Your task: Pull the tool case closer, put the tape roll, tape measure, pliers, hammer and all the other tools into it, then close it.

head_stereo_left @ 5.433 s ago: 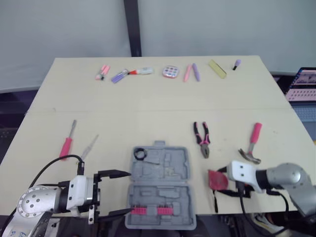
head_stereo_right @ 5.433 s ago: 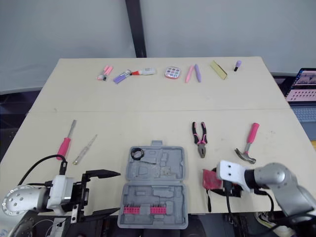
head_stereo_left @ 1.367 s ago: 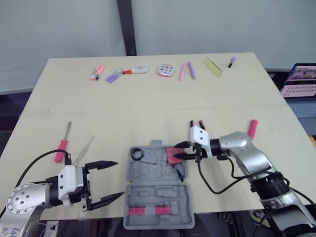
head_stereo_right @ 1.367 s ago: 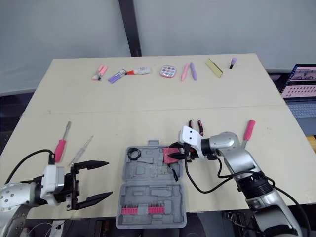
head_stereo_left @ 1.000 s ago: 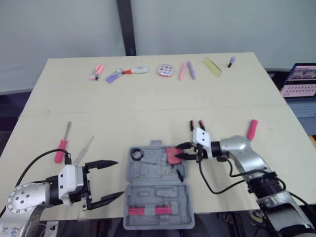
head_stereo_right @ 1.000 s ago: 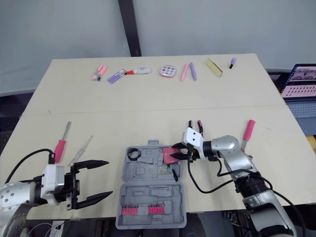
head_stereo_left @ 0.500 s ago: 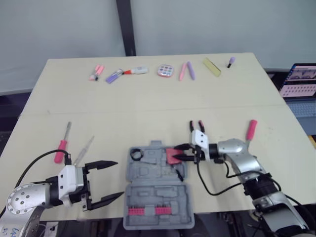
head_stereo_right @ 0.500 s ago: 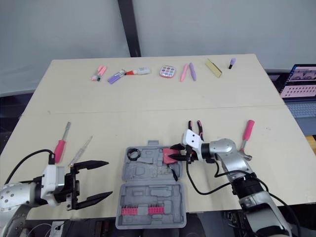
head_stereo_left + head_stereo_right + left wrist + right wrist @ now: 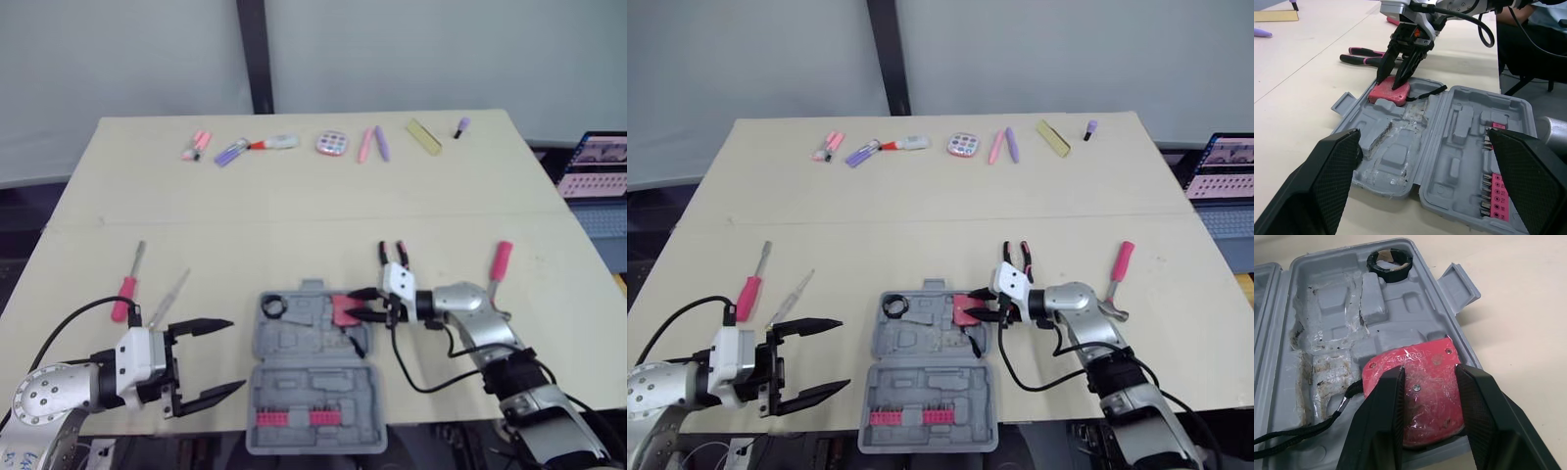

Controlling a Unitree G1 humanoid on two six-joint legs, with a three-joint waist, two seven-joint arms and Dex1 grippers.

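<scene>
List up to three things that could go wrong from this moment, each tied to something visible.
1. The right end effector rests its fingertips on the tape measure at the rim of the tool case. Left here, it may perch on the edge instead of seating in a recess.
2. Its black strap trails across the moulded tray and could get trapped when the case closes.

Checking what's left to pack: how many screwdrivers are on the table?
2. A pink-handled screwdriver and a clear-handled screwdriver lie side by side, left of the case. I see no others, though an arm could hide one.
</scene>
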